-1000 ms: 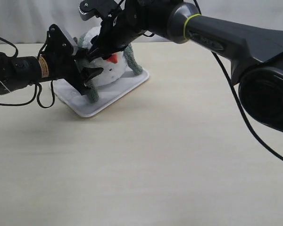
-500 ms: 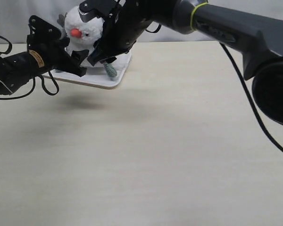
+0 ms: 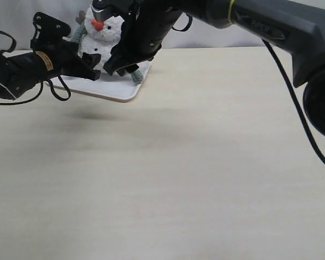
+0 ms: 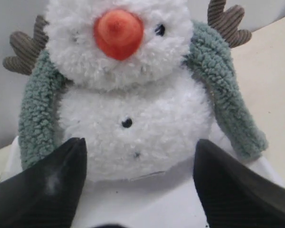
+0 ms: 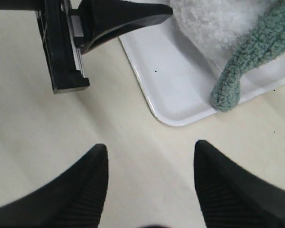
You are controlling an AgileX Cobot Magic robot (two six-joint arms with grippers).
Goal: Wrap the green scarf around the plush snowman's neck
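The plush snowman [image 4: 133, 118] sits upright on a white tray [image 3: 122, 93], its orange nose [image 4: 118, 33] facing my left wrist camera. The green scarf [image 4: 223, 95] lies behind the snowman's neck [image 4: 128, 86], and both ends hang down over the shoulders, one end [image 5: 237, 71] resting on the tray. My left gripper [image 4: 138, 142] is open just in front of the body, its fingers either side without touching. My right gripper [image 5: 150, 145] is open over bare table beside the tray corner, holding nothing. In the exterior view the left gripper [image 3: 92, 67] and right gripper [image 3: 122, 65] flank the snowman [image 3: 100, 40].
The tray sits at the far left of the beige table [image 3: 195, 162], close to a grey backdrop [image 3: 32, 21]. My right arm [image 3: 260, 24] reaches across from the upper right. Black cables [image 3: 57, 95] hang from the left arm. The left gripper's finger [image 5: 118, 19] shows in the right wrist view.
The tray and snowman went from tilted nearer the front to farther back and left. The snowman now stands upright. The left gripper followed, and both grippers stay open.
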